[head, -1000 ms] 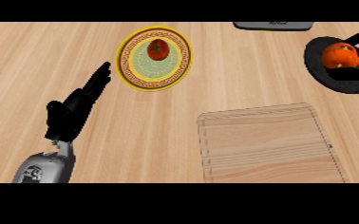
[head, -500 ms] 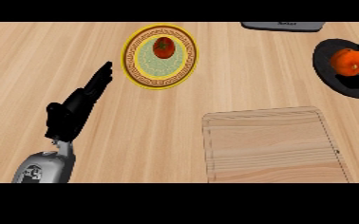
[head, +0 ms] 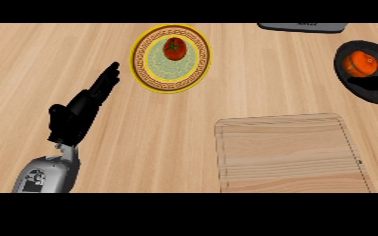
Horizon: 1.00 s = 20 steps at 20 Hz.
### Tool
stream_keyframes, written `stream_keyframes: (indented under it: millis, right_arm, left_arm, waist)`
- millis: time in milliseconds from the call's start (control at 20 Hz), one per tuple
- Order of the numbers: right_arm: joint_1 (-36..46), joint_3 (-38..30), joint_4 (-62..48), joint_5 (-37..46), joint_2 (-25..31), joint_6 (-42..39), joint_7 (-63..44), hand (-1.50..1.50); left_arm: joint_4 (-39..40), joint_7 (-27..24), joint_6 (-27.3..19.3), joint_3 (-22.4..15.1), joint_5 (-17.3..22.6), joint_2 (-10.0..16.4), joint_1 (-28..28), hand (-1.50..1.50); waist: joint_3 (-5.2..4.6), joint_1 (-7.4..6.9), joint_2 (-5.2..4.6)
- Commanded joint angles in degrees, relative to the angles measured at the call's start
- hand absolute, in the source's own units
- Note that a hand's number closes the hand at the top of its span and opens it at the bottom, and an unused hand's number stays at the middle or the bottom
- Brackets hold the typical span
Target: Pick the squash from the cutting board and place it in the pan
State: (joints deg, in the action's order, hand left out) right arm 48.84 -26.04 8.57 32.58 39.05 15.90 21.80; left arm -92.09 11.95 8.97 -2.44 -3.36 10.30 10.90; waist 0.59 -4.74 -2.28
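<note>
An orange squash [head: 359,63] lies inside the black pan [head: 363,88] at the right edge of the head view, partly cut off by the frame. Nothing lies on the pale wooden cutting board [head: 291,155] at the lower right. My left hand [head: 74,115] rests on the counter at the left, open, with straight fingers pointing up and to the right, far from both board and pan. My right hand does not show.
A yellow-rimmed patterned plate [head: 159,82] holding a red tomato [head: 174,49] sits at the upper middle, just beyond my left fingertips. The edge of a dark grey flat object [head: 303,26] shows at the top right. Bare wooden counter lies between plate, board and pan.
The plate, board and pan sit slightly further right in the picture than before, and the pan is more cut off. My left hand has not moved.
</note>
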Motion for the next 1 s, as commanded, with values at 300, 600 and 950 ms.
stream_keyframes:
  millis: [300,600,950]
  right_arm:
    - [0.27,-13.58,-0.19,-14.20,3.19,-13.13,7.59,-1.50]
    - [-6.99,-15.78,-1.22,-16.73,5.55,-24.07,14.65,-1.50]
    - [-12.75,-17.16,0.57,-18.54,8.21,-32.88,24.46,-1.50]
  left_arm:
    - [0.38,-0.15,-0.97,-0.67,-1.31,-0.74,-0.23,0.00]
    - [-0.31,0.02,-0.80,-0.09,-0.79,-0.55,-1.09,0.00]
    - [0.94,0.00,-1.67,-0.61,-1.58,-1.73,-0.54,0.00]
  waist:
    - [0.09,1.00,0.07]
    - [0.06,1.40,0.38]
    - [-0.04,2.52,0.78]
